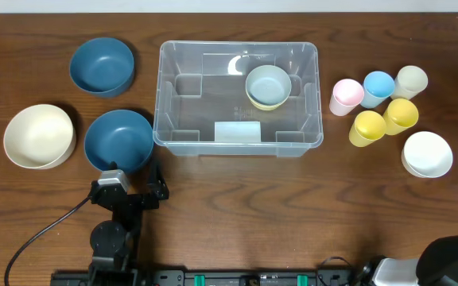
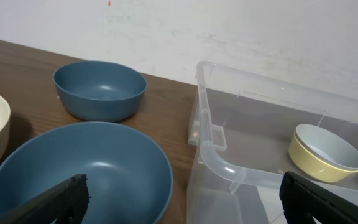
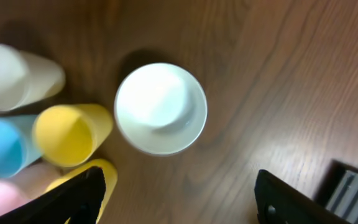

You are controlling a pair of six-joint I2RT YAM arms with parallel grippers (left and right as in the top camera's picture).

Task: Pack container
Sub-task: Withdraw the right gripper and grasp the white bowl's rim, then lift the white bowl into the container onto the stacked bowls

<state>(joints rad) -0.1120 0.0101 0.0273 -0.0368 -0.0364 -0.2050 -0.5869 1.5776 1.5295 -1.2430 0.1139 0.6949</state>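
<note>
The clear container (image 1: 238,99) stands at the table's middle with a pale yellow bowl (image 1: 268,86) inside it at the right. In the left wrist view my left gripper (image 2: 182,202) is open and empty. It hangs over the gap between the near blue bowl (image 2: 79,174) and the container's corner (image 2: 222,158). My right gripper (image 3: 182,193) is open with bare wood between its fingers. It is just short of a white bowl (image 3: 160,107). One yellow cup (image 3: 101,171) lies partly behind its left finger.
At the left are a second blue bowl (image 1: 102,65) and a cream bowl (image 1: 40,136). To the right of the container stand pink (image 1: 346,96), blue (image 1: 378,87), cream (image 1: 410,81) and two yellow cups (image 1: 401,115), with the white bowl (image 1: 428,153) nearer.
</note>
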